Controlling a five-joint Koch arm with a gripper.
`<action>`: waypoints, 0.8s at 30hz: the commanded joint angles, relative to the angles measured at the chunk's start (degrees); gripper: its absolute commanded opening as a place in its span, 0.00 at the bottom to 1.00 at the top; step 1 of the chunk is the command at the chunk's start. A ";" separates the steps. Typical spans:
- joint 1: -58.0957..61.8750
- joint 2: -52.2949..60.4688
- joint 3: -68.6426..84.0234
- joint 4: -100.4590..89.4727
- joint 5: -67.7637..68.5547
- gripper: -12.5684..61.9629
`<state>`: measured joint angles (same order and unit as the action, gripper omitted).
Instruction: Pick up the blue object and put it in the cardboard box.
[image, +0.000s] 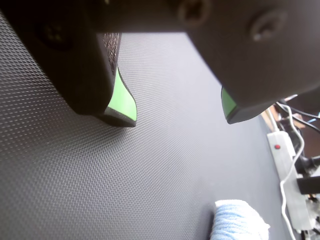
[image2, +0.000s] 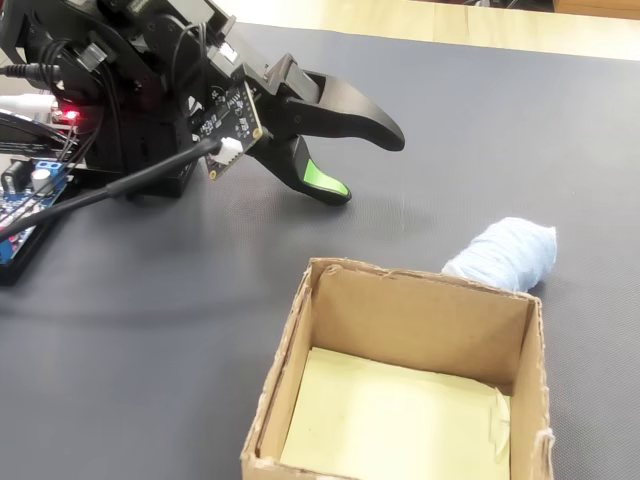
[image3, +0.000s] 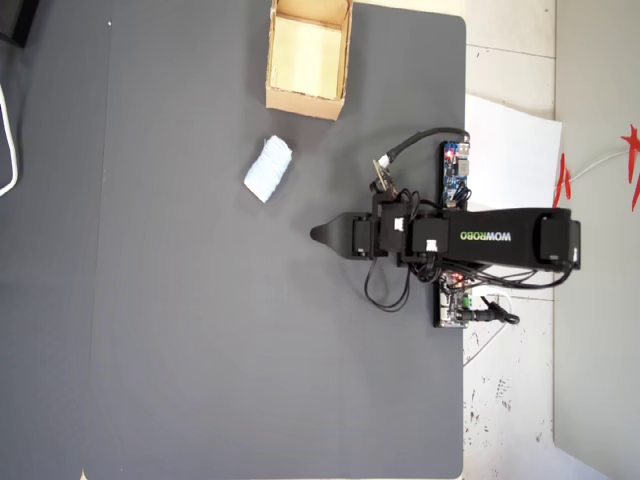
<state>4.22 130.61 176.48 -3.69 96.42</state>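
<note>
We found the gripper (image: 180, 117) w/ its jaws spread apart and nothing between them; in the wrist view only bare dark mat (image: 150, 170) showed in the gap btw the two green-padded tips. In the fixed view it sat low over the mat, close to the arm's base, so we judged the pick hadn't started yet.

The blue object (image2: 505, 255) lay on the mat, untouched, just beside the far wall of the cardboard box (image2: 300, 340) in that view, maybe touching it, we couldn't tell. The overhead view showed a small gap: blue object (image3: 268, 168) a bit below the cardboard box (image3: 345, 60) and to the left of the gripper (image3: 318, 235), apart from it. In the wrist view it only peeked in at the bottom edge, off to the right of the jaw line, so the tips weren't lined up on it.

The box stood open-topped and empty, pale inside, ready to receive. Being so near the lump, we reckoned the carry would be short, but the box wall might crowd a jaw during the grab.
</note>
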 joint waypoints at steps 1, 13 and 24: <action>0.00 5.01 2.20 6.50 0.97 0.63; -0.26 5.01 2.20 6.42 1.14 0.62; -0.35 5.01 2.20 5.89 1.23 0.62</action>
<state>3.87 130.61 176.48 -3.60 96.42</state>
